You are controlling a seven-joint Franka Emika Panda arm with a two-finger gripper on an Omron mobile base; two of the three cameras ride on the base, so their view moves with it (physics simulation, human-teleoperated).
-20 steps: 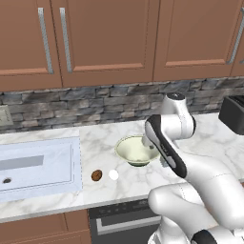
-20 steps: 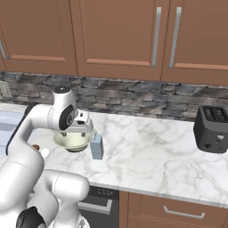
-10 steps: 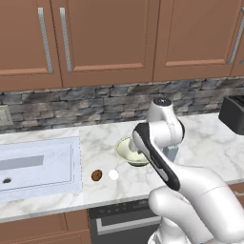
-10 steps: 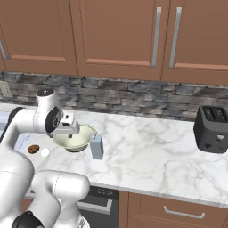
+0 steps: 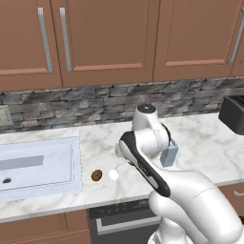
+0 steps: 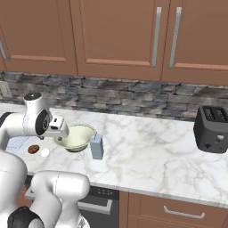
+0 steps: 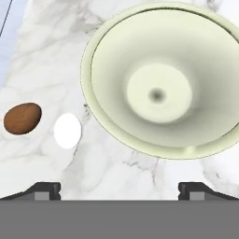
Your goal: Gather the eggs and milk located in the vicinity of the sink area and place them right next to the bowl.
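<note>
On the marble counter the brown egg (image 7: 22, 118) and the white egg (image 7: 67, 130) lie side by side, just left of the cream-green bowl (image 7: 116, 56). My gripper (image 7: 120, 190) hangs open above the counter at the bowl's near rim, nothing between its fingertips (image 7: 44, 190). From the right base view the gripper (image 6: 60, 133) hovers over the bowl's (image 6: 78, 138) left edge, with the eggs (image 6: 33, 149) (image 6: 45, 152) lower left of it. The grey-blue milk carton (image 6: 96, 146) stands upright, touching or nearly touching the bowl's right side. The sink (image 5: 38, 164) lies left of the eggs (image 5: 96, 175) (image 5: 113, 175).
A black toaster (image 6: 211, 129) stands at the far right of the counter. Open marble stretches between the milk (image 5: 169, 152) and the toaster (image 5: 233, 114). A stone backsplash and wooden cabinets rise behind. The counter's front edge runs close below the eggs.
My arm has swung left, carrying the open gripper from above the bowl and milk to the bowl's left rim near the eggs. Eggs, milk and bowl have not moved.
</note>
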